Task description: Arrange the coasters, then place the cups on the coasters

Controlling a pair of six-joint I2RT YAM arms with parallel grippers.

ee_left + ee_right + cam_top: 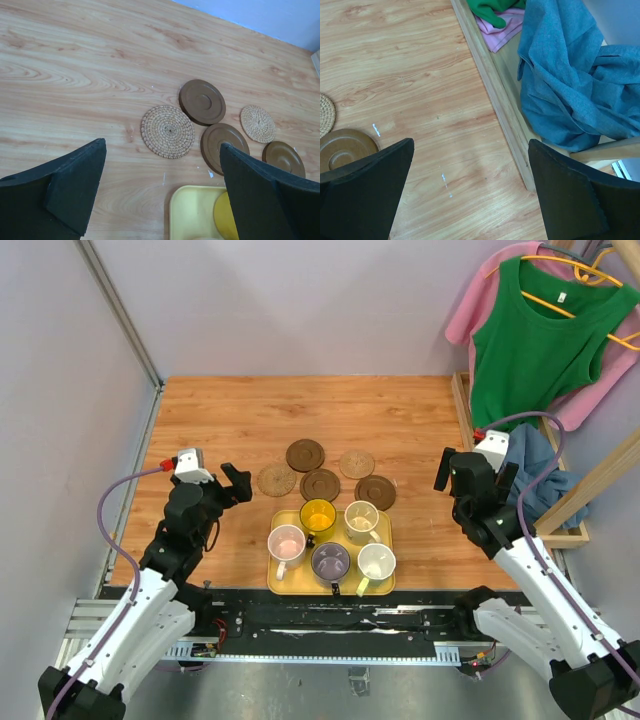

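Plainly, neither arm has anything in hand: the left gripper point(162, 145) and the right gripper point(470, 145) both hang with jaws spread wide and empty.

The five coasters point(320, 484) lie in a loose cluster near the middle of the desk point(210, 410), just beyond the far edge of the yellow tray point(271, 575). Some of them are touching or very nearly so. The five cups point(330, 561) stand upright and crowded on that tray, which sits at the middle of the near edge.

The coasters look thin, light and flat against the wood, so there is little to pinch from above. The tan woven coasters point(167, 131) probably offer a rough, slightly yielding rim. The dark brown coasters point(202, 101) look stiff and smooth and would likely slip. A hold across an outer edge, or a sideways push, seems the safest way to move them.

The cups look rigid and smooth-walled. A finger inside the rim and one outside seems the likeliest hold, starting with an outer cup because the gaps between them are narrow.

Bare wood runs toward the far edge and the left edge, giving room to spread the coasters. Along the right edge a wooden rail point(495, 95) and a blue cloth point(570, 75) hem in the right arm.
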